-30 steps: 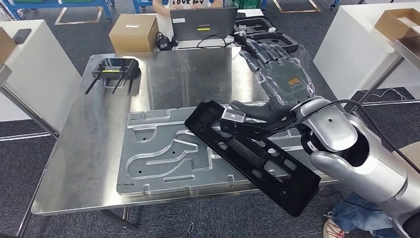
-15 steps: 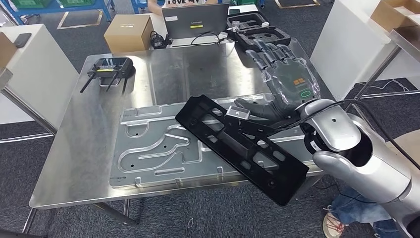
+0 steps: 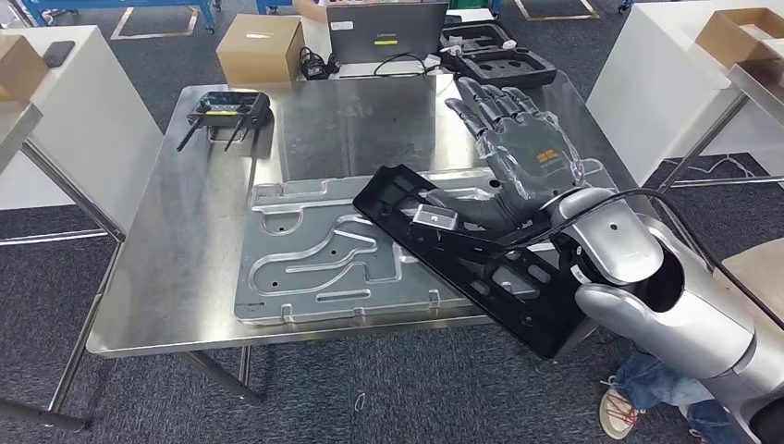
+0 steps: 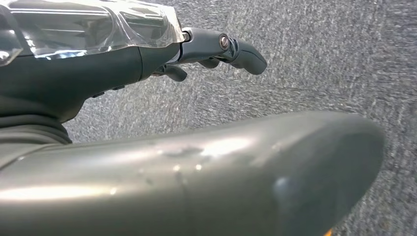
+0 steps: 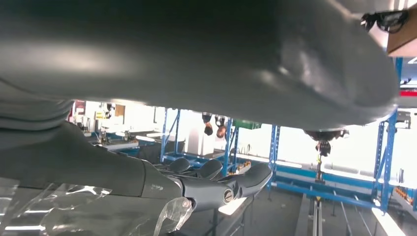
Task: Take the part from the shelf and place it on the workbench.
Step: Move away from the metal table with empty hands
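Observation:
The part is a long black slotted panel (image 3: 471,264). It lies tilted on the right front of the steel workbench (image 3: 185,250), and its near end sticks out past the table's edge. My right hand (image 3: 518,162) does not hold it: the thumb is by the panel, and the fingers point up and away, spread, under a clear plastic cover. The right wrist view shows the right hand (image 5: 196,187) against a bright hall. My left hand (image 4: 98,54) hangs over grey carpet with nothing in it, fingers stretched out.
A large embossed grey metal plate (image 3: 314,268) lies on the workbench under the panel's far end. At the back left sits a black controller with antennas (image 3: 226,109). Behind stand a cardboard box (image 3: 259,46), a laptop (image 3: 388,32) and black foam cases (image 3: 499,55). White cabinets (image 3: 83,111) flank the table. A person's shoe (image 3: 615,416) is beside my right arm.
The camera has shifted, so the whole scene sits differently in the picture. My right hand still does not hold the panel, which now reaches less far past the table's front edge.

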`<move>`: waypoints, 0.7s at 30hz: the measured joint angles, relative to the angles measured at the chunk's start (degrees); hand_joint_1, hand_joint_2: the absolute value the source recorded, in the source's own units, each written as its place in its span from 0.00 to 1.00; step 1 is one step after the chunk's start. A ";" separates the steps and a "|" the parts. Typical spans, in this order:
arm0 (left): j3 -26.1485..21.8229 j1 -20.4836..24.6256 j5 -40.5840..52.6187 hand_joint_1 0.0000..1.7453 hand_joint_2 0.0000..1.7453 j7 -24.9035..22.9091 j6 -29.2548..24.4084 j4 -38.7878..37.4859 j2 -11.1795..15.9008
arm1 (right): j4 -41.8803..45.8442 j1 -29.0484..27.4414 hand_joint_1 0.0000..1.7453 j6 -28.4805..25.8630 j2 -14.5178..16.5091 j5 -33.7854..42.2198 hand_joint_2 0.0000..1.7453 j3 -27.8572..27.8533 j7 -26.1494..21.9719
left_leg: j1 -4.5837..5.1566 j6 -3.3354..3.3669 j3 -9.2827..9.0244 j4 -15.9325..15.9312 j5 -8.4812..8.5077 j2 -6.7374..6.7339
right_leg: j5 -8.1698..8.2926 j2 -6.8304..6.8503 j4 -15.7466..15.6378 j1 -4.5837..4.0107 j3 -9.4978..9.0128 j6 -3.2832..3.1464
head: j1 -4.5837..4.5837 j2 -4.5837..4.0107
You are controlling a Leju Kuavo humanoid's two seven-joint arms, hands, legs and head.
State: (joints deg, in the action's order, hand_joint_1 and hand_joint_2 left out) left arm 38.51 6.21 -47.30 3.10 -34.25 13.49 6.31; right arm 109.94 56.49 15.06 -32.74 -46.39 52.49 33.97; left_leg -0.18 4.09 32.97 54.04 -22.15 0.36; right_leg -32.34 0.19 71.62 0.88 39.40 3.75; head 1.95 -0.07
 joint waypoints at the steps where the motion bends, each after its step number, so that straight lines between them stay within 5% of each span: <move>1: 0.00 -0.01 0.00 0.00 0.00 0.00 0.00 0.00 -0.02 | 0.00 -0.04 0.00 0.00 0.00 0.03 0.00 0.01 0.00 | 0.02 -0.09 0.39 0.05 0.29 0.01 | 1.07 0.00 -2.08 0.00 -1.79 -0.08 | 0.00 0.00; 3: 0.00 -0.02 0.02 0.00 0.00 0.01 0.00 0.00 -0.09 | 0.00 0.01 0.00 0.00 0.00 0.05 0.00 -0.01 0.00 | 0.10 -0.43 0.97 0.20 0.79 0.03 | 3.72 -0.01 -10.71 -0.06 -7.66 -0.41 | 0.00 0.00; 5: 0.00 0.03 0.05 0.00 0.00 0.04 0.01 0.00 -0.15 | 0.00 0.07 0.00 -0.03 0.02 0.05 0.00 -0.03 0.00 | 0.25 -1.00 1.33 0.26 1.37 0.04 | 5.11 -0.07 -16.90 -0.32 -11.37 -0.86 | 0.09 -0.01; 9: 0.00 -0.04 0.15 0.00 0.00 0.11 0.04 0.00 -0.23 | 0.00 0.11 0.00 -0.07 0.05 0.07 0.00 -0.03 -0.04 | 0.22 -2.39 2.35 0.92 1.47 0.04 | 6.35 0.08 -18.01 -0.31 -10.68 -2.15 | 0.20 -0.01; 11: 0.00 -0.17 0.38 0.00 0.00 0.17 0.06 0.00 -0.30 | -0.01 0.16 0.00 -0.07 0.09 0.09 0.00 -0.01 -0.12 | -0.01 -3.06 4.35 5.71 -2.65 -0.01 | 7.34 0.29 -18.15 -0.10 -9.68 -2.92 | 0.26 -0.02; 13: 0.00 -0.25 0.66 0.00 0.00 0.25 0.12 0.00 -0.31 | -0.03 0.16 0.00 -0.07 0.09 0.11 0.00 0.03 -0.22 | -0.14 -3.57 6.98 13.85 -7.66 -0.01 | 8.22 0.36 -18.12 -0.14 -8.50 -3.25 | 0.31 -0.01; 14: 0.00 -0.28 0.77 0.00 0.00 0.27 0.15 0.00 -0.31 | -0.05 0.13 0.00 -0.07 0.09 0.13 0.00 0.06 -0.26 | -0.20 -3.73 7.62 16.88 -8.88 -0.01 | 8.68 0.36 -18.10 -0.15 -7.89 -3.26 | 0.32 -0.01; 16: 0.00 -0.27 0.87 0.00 0.00 0.29 0.20 0.00 -0.32 | -0.15 0.07 0.00 -0.07 0.09 0.17 0.00 0.16 -0.34 | -0.29 -3.76 5.84 16.77 -7.96 -0.02 | 9.62 0.26 -18.05 -0.16 -6.67 -3.13 | 0.33 0.00; 19: 0.00 0.06 0.90 0.00 0.00 0.31 0.20 0.00 -0.31 | -0.22 0.07 0.00 -0.08 0.09 0.18 0.00 0.18 -0.35 | -0.10 -2.96 -2.55 4.49 -4.46 0.00 | 10.80 0.14 -18.00 -0.28 -5.37 -2.58 | 0.33 0.00; 21: 0.00 0.22 0.92 0.00 0.00 0.35 0.20 0.00 -0.31 | -0.25 0.12 0.00 -0.09 0.08 0.18 0.00 0.15 -0.35 | 0.25 -2.20 -5.30 -0.36 -4.01 0.07 | 11.59 0.23 -18.08 -0.39 -5.01 -2.00 | 0.27 0.00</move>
State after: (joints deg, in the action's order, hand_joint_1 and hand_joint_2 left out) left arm 38.51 6.43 -46.38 3.46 -34.05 13.49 6.01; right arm 109.69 56.60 14.97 -32.66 -46.21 52.64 33.62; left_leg 0.07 1.89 27.67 53.68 -26.16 0.43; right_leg -20.75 0.42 53.54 0.48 34.40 1.75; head 2.21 -0.07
